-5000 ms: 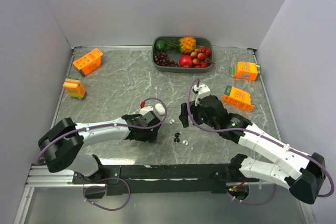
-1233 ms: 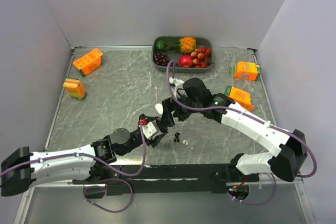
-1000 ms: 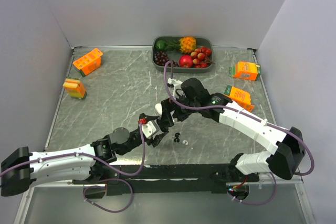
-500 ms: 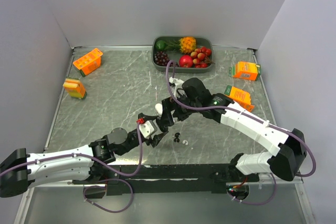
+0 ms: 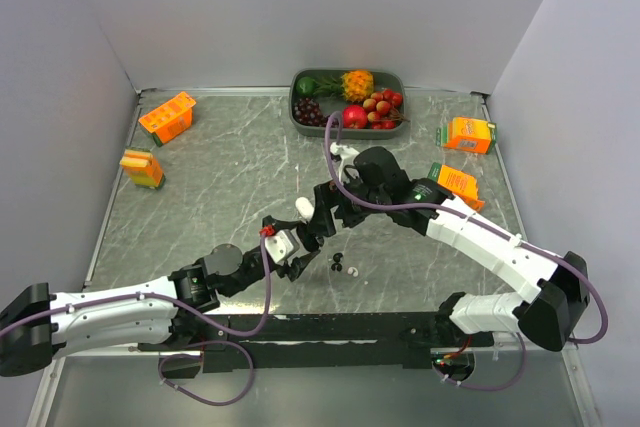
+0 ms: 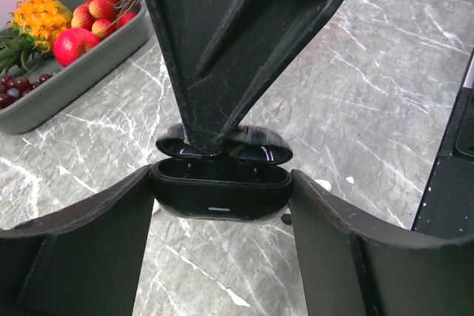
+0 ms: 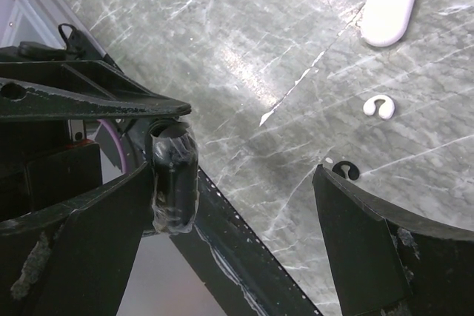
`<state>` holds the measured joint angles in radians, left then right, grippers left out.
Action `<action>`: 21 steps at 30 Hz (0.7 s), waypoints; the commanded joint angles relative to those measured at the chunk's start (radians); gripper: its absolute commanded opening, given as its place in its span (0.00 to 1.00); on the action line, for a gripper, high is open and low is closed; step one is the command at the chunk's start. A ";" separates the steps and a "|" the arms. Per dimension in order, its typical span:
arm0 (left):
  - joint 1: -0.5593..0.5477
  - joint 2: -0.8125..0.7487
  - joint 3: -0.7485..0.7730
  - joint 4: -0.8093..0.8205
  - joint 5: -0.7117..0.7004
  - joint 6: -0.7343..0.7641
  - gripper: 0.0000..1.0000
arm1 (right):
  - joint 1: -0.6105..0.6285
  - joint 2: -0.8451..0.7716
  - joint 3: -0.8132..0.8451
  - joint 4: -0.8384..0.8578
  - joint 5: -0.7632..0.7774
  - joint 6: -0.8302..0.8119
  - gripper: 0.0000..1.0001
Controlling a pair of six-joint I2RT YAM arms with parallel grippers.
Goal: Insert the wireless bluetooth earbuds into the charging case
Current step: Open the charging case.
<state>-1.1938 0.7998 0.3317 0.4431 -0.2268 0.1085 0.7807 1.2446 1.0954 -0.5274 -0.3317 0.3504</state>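
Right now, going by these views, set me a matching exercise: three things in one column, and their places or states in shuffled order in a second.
Things:
1. glossy black oval charging case
2. white oval plastic case
3. grey oblong fruit tray

Places or states:
A. at the far edge of the table
B. lying free on the marble table
C. gripped by the left end effector, lid open

Pairs: 1-C, 2-B, 3-A
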 commanded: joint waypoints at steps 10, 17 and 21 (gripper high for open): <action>-0.006 -0.031 0.009 0.037 -0.020 -0.024 0.01 | -0.029 -0.082 0.004 0.040 -0.023 0.016 0.95; -0.006 -0.014 0.018 0.058 -0.025 -0.021 0.01 | -0.027 -0.045 0.020 0.055 -0.079 0.015 0.84; -0.007 -0.008 0.018 0.071 -0.025 -0.021 0.01 | -0.026 -0.028 0.024 0.049 -0.095 0.012 0.80</action>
<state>-1.1950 0.7845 0.3313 0.4461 -0.2375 0.0929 0.7547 1.2030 1.0866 -0.5106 -0.3889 0.3603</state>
